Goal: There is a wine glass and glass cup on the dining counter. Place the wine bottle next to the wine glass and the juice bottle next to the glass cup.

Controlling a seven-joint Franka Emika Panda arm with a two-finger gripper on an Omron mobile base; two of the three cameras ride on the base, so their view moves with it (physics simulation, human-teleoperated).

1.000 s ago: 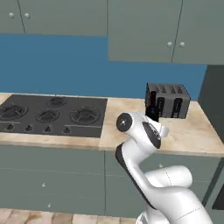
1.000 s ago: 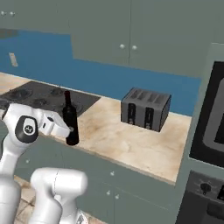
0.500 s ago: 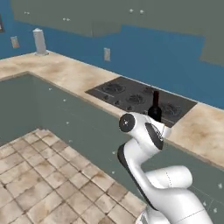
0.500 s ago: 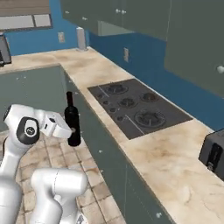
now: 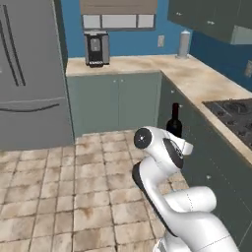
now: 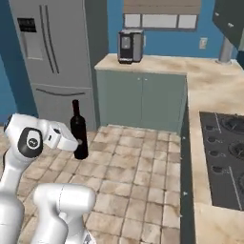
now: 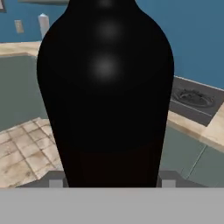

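The wine bottle (image 6: 78, 129), slim and near-black with a long neck, stands upright in the air over the tiled floor, and my gripper (image 6: 76, 142) is shut on its lower body. In the left base view the wine bottle (image 5: 174, 121) rises just behind my white wrist. Seen from the hand, the wine bottle (image 7: 105, 87) looms very close, its base between my gripper (image 7: 112, 181) fingertips. The wine glass, glass cup, juice bottle and dining counter are out of view.
A grey fridge (image 5: 29, 74) stands at the left. An L-shaped beige counter (image 5: 197, 78) over green cabinets carries a coffee machine (image 6: 129, 46) and a black hob (image 6: 224, 157). The tiled floor (image 5: 74, 187) lies open ahead.
The whole scene has swung: the base has turned from the hob and toaster toward the fridge corner. The wine bottle stays upright in my shut gripper.
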